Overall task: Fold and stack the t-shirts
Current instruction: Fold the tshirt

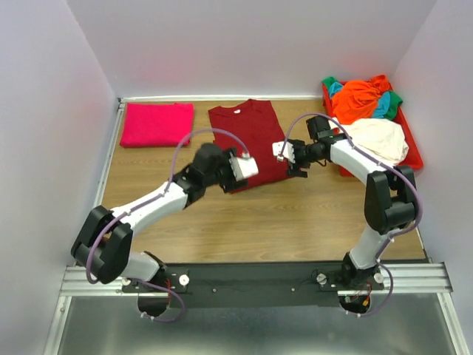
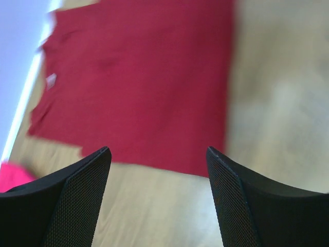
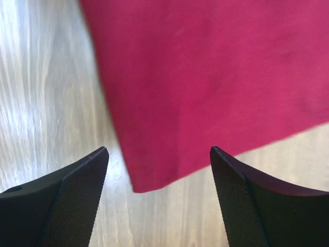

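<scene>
A flat maroon cloth t-shirt (image 1: 247, 133) lies on the wooden counter (image 1: 295, 214), a folded magenta-pink cloth t-shirt (image 1: 157, 123) just left of it, with the left hand (image 2: 158, 150) and right hand (image 3: 158, 149) both wide open, empty, above its near corners.

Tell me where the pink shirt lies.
In the top view, the pink shirt lies far left on the table, beside the maroon shirt.
</scene>
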`<state>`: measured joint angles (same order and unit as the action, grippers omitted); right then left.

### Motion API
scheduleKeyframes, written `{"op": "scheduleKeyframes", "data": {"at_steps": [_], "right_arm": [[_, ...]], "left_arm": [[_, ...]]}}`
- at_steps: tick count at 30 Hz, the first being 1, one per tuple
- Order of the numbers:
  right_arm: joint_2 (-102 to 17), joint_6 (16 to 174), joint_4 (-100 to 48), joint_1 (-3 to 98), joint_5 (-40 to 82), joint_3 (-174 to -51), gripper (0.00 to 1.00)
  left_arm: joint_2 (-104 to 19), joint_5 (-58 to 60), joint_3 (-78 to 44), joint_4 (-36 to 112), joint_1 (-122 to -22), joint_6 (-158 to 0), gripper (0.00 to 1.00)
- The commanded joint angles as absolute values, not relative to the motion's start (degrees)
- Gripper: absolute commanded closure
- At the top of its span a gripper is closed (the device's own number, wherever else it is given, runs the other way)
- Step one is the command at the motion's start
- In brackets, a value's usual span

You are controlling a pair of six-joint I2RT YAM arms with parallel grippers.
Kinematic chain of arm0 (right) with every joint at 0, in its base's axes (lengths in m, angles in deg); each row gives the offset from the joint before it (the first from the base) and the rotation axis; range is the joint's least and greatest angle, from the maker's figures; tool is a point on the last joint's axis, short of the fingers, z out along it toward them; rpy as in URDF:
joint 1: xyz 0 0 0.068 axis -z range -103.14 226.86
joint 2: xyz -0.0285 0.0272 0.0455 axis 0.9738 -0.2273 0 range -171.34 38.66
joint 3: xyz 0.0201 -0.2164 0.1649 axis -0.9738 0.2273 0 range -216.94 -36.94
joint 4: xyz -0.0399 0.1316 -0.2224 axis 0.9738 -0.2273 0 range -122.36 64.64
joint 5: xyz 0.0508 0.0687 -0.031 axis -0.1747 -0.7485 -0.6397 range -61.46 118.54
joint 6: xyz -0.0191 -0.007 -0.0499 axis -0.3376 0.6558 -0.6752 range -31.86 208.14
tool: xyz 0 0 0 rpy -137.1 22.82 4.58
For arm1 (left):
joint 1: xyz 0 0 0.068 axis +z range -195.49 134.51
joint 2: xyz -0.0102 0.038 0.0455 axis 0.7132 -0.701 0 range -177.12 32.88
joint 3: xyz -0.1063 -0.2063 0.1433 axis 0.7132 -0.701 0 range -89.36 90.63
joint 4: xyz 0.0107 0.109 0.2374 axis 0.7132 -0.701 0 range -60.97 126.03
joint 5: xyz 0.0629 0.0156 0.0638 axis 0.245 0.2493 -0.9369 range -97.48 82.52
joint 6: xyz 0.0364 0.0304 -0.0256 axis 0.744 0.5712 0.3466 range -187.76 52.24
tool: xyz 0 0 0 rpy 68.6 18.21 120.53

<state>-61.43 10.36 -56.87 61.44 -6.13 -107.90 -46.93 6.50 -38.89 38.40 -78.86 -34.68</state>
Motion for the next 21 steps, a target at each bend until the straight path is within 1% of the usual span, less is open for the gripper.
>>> {"op": "scheduleKeyframes", "data": {"at_steps": [1,3,4,10,18,21], "right_arm": [[-66.00,5.16,-60.34,61.40,-1.87,-108.30,0.20],[-67.16,5.69,-60.26,61.48,-1.34,-109.35,0.24],[-67.68,5.52,-60.17,61.57,-1.25,-109.45,0.24],[-69.53,3.94,-58.68,61.48,-0.29,-108.83,0.22],[-70.85,2.71,-58.50,61.40,1.03,-108.66,0.22],[-71.73,4.19,-58.24,61.48,1.39,-109.97,0.24]], "left_arm": [[-44.63,3.69,-44.54,38.83,-83.37,-20.12,0.19],[-46.38,3.68,-44.19,39.63,-83.99,-20.30,0.19],[-47.18,3.42,-43.84,40.06,-84.34,-20.21,0.20],[-55.96,-0.26,-41.64,41.12,-87.07,-18.45,0.23],[-60.80,-2.47,-40.23,41.56,-87.24,-16.96,0.24],[-63.44,-3.52,-39.36,41.56,-87.24,-16.87,0.25]]}}
